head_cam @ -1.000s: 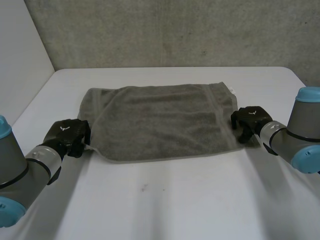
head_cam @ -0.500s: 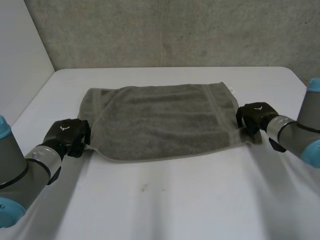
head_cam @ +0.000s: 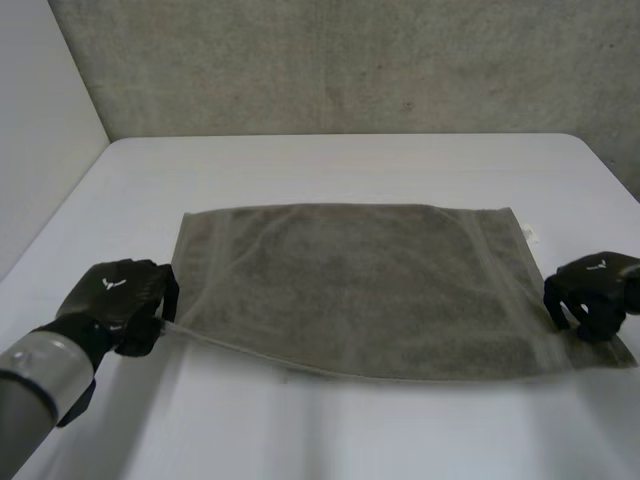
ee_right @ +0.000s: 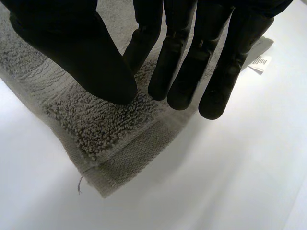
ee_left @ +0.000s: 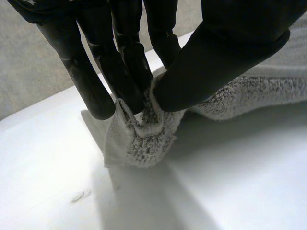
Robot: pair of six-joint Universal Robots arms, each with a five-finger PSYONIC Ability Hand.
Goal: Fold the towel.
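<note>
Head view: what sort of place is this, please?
Probably a robotics test bench: a plain white table against a rough grey wall, with the robot's left hand and right hand holding corners of a grey towel.

A smooth, matte white table top (head_cam: pixel 330 440) with rounded far corners spans the head view. Behind its far edge stands a rough grey concrete wall (head_cam: pixel 350 60), mottled with darker patches and small pits. A plain, flat white panel (head_cam: pixel 40 110) rises along the table's left side and meets the concrete wall in an upright corner. In the left wrist view a small, faint grey smudge (ee_left: pixel 79 195) lies on the table surface, and the concrete wall shows beyond the table's edge.
</note>
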